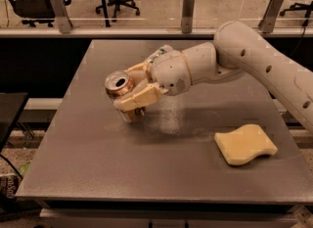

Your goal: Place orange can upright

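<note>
A white, rounded robot arm point(254, 60) reaches in from the right over a dark grey rectangular table point(98, 163). At its end, a two-finger gripper point(130, 93) with tan pads sits above the left-centre of the table, its fingers pinched around the body of a shiny orange-copper aluminium drink can point(117, 83).

The can is held tilted rather than upright. Its silver top with the pull tab faces up and toward the left, and its base points down and to the right, toward the table. One tan finger point(139, 68) lies across the upper side of the can and the other wraps the lower side, so the can sits between them, projecting to the left of the wrist. The base is very near the table surface — whether it touches cannot be told.

Judged from this, the step in hand is the placing itself: the can is gripped and carried low, but not yet stood up. The next move would call for rotating the wrist until the can's top faces straight up, lowering the base flat onto the table, then opening the fingers without nudging it.

A pale yellow, wavy-edged foam sponge point(245, 145) lies on the table's right side, well apart from the can.
</note>
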